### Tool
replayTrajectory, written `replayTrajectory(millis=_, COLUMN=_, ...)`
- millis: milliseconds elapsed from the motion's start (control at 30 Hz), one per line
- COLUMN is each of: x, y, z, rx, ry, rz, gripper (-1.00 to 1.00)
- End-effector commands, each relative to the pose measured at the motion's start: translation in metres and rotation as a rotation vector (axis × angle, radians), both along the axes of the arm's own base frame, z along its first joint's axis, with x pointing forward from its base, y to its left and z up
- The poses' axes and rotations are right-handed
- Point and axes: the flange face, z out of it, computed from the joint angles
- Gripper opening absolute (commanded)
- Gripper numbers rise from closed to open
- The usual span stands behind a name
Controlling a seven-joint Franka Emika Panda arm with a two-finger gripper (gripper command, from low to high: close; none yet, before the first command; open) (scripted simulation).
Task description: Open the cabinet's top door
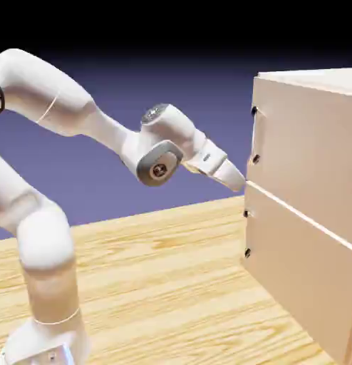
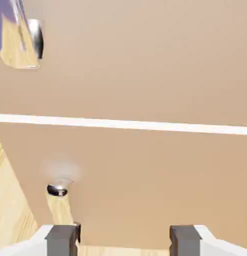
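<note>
no readable text, labels or signs

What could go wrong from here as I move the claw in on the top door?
1. The claw sits level with the seam between the two panels, below the top door; closing in straight may hit bare wood.
2. In the hand view the nearest handle belongs to the lower panel; the top door's handle is at the frame's corner, so the wrong door could get pulled.
3. Nothing lies between the open fingers, so shutting now grips nothing.
</note>
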Motion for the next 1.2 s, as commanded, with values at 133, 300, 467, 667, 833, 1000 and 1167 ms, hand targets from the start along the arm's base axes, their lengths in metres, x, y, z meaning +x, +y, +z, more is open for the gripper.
replayTrajectory(millis=133, x=0.013, y=-0.011, z=-0.073, rx=0.125, ry=0.203, rz=-0.061, gripper=0.0)
replayTrajectory(millis=300, x=0.012, y=-0.021, z=-0.145, rx=0.194, ry=0.388, rz=-0.145, gripper=0.0)
replayTrajectory(millis=467, x=-0.001, y=-0.036, z=-0.206, rx=0.212, ry=0.532, rz=-0.25, gripper=0.0)
replayTrajectory(millis=667, x=-0.021, y=-0.061, z=-0.255, rx=0.176, ry=0.623, rz=-0.39, gripper=0.0)
replayTrajectory(millis=833, x=-0.032, y=-0.086, z=-0.27, rx=0.113, ry=0.613, rz=-0.502, gripper=0.0)
replayTrajectory(millis=1000, x=-0.033, y=-0.109, z=-0.262, rx=0.036, ry=0.521, rz=-0.588, gripper=0.0)
replayTrajectory(millis=1167, x=-0.02, y=-0.12, z=-0.231, rx=-0.04, ry=0.35, rz=-0.627, gripper=0.0)
